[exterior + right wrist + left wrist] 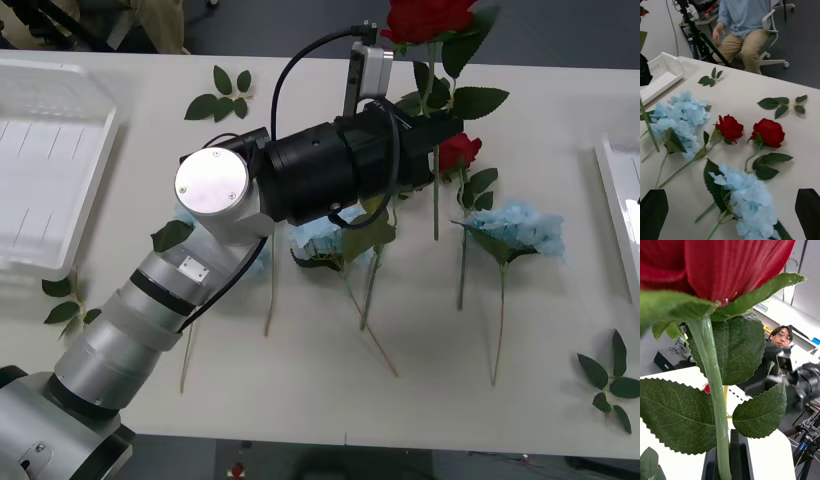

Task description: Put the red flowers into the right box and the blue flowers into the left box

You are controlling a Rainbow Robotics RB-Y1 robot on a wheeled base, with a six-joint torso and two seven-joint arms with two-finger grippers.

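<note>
Front view: the left gripper (432, 140) is largely masked by its own black wrist housing; a red rose (428, 18) is seen rising above it, its bloom cut by the frame's top, its stem hanging below. A second red rose (458, 152) lies just beside the jaws on the white table (300, 400). Blue flowers (525, 228) lie nearer the robot. The left box (40, 190) is well apart to the left; the right box (615, 200) is cut off at the edge. The arm is extended forward across the table.

Right wrist view: the right gripper (730, 213) is held with its fingers apart, nothing between them. A blue cluster (747, 198) lies between the fingers; two roses (769, 132) lie beyond it.

Left wrist view: the jaws are clamped on the held rose's stem (717, 405). The room behind is only partly hidden by leaves.
</note>
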